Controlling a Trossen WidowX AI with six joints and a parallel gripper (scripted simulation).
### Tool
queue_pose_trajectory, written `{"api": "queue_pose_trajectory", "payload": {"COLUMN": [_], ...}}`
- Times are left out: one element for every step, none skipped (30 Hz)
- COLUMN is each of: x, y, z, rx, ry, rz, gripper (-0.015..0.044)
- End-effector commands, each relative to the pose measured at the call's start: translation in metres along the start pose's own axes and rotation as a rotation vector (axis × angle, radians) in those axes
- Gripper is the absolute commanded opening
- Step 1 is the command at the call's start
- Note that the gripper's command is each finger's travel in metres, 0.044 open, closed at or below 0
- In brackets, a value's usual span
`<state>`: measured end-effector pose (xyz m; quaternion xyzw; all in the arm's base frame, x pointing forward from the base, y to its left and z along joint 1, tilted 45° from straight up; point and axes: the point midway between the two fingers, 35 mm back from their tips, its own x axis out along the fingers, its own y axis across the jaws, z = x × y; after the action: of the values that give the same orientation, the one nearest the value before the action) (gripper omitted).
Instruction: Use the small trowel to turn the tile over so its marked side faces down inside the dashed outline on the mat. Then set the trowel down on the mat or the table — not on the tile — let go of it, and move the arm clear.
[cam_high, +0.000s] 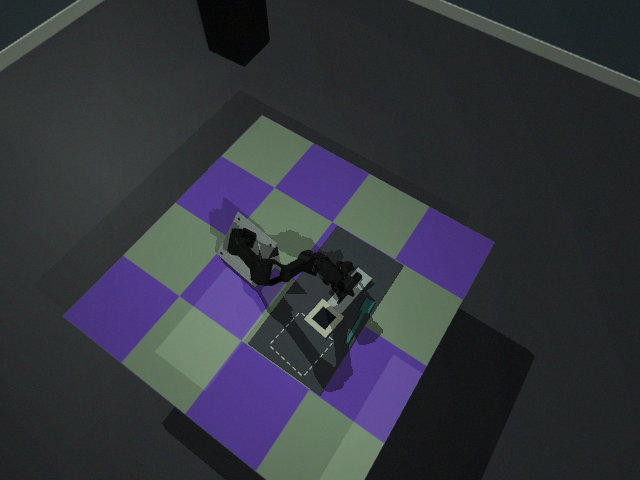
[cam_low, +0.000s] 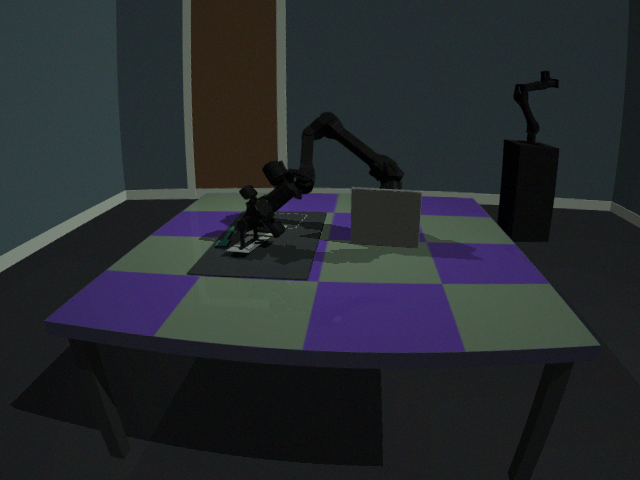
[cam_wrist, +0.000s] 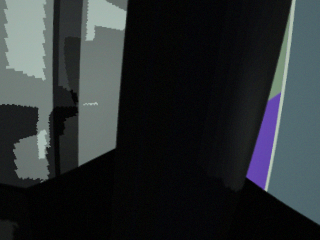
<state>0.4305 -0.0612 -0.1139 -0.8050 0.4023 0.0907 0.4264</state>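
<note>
My gripper is shut on the pale grey trowel, held low over the dark mat. The near finger hides much of it in the wrist view. The cream tile lies on the mat with a dark square facing up. The trowel's lower left end is close beside the tile's upper right side; I cannot tell whether they touch. The tile's lower left edge lies along the dashed outline, mostly outside it. The tile is largely hidden behind the arm in the exterior view.
A teal tool lies right of the tile at the mat's edge. A pale upright panel stands by the arm's base on the checkered table. A black pedestal with another arm stands beyond the table.
</note>
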Motion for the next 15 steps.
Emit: {"api": "queue_pose_trajectory", "payload": {"x": [0.0,0.0,0.0,0.0,0.0,0.0,0.0,-0.001,-0.001,-0.001,-0.001,-0.001,-0.001,-0.002,-0.002], "y": [-0.002,-0.002,-0.002,-0.002,-0.003,-0.003,-0.003,-0.003,-0.003,-0.003,-0.003,-0.003,-0.003,-0.003,-0.003], "z": [-0.009,-0.011,-0.012,-0.014,-0.016,-0.017,-0.019,-0.021,-0.022,-0.024,-0.026,-0.027,-0.029,-0.03,-0.032], "rx": [0.007,0.007,0.006,0.006,0.006,0.006,0.006,0.006,0.006,0.006,0.005,0.005,0.005,0.005,0.005], "ry": [0.005,0.005,0.005,0.005,0.005,0.005,0.005,0.005,0.005,0.005,0.005,0.006,0.006,0.006,0.006], "rz": [-0.004,-0.004,-0.004,-0.004,-0.004,-0.004,-0.004,-0.004,-0.004,-0.004,-0.004,-0.004,-0.004,-0.004,-0.004], "gripper": [0.0,0.0,0.0,0.0,0.0,0.0,0.0,0.0,0.0,0.0,0.0,0.0,0.0,0.0,0.0]}}
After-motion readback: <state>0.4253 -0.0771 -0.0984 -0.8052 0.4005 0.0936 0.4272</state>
